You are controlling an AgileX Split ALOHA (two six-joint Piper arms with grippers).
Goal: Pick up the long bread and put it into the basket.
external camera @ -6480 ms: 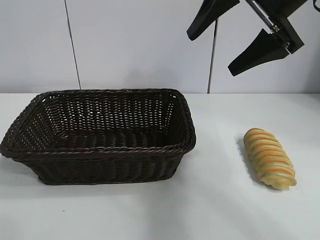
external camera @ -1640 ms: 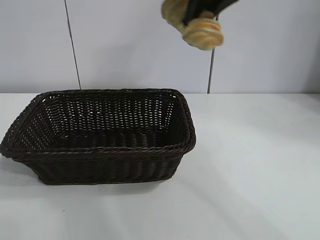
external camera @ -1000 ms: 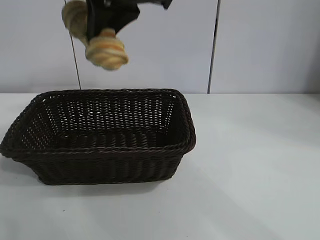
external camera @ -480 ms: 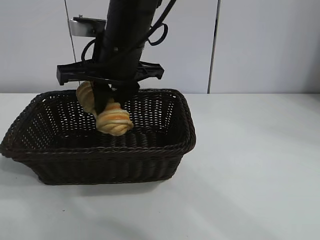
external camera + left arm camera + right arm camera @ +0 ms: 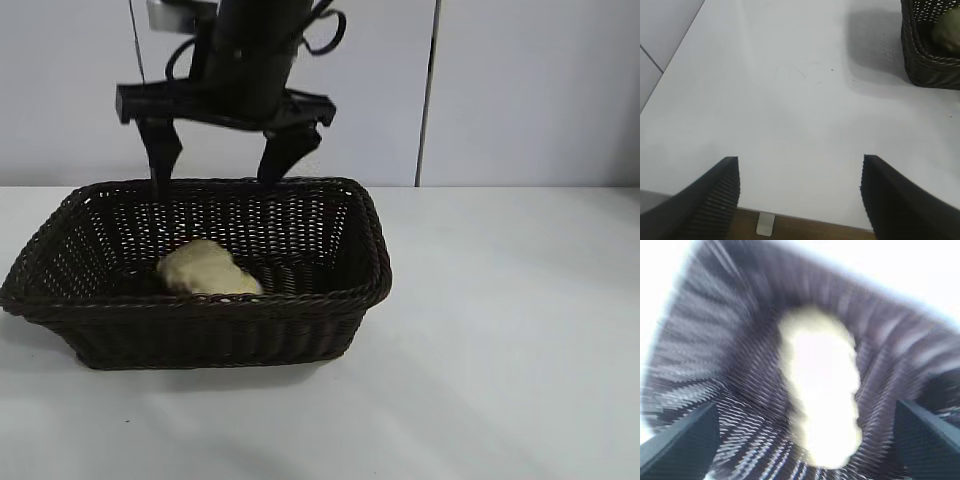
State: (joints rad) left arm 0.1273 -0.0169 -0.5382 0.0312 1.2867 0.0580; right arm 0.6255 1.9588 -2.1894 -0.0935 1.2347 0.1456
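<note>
The long bread (image 5: 205,271) lies inside the dark brown wicker basket (image 5: 215,305), pale side up, near its front wall. In the right wrist view the long bread (image 5: 820,390) shows as a pale shape on the woven floor of the basket (image 5: 720,360). My right gripper (image 5: 225,165) hangs open above the basket's back rim, its fingers wide apart and holding nothing. That same right gripper (image 5: 807,432) looks straight down on the loaf. My left gripper (image 5: 799,186) is open over bare table, well apart from a corner of the basket (image 5: 925,60).
White table (image 5: 500,330) stretches to the right of the basket. In the left wrist view the table's edge (image 5: 790,220) runs just under the left fingers, with a brown floor beyond.
The right gripper has let go of the long bread, which now lies in the basket. It opened wide and rose above the rim. The left arm has not moved.
</note>
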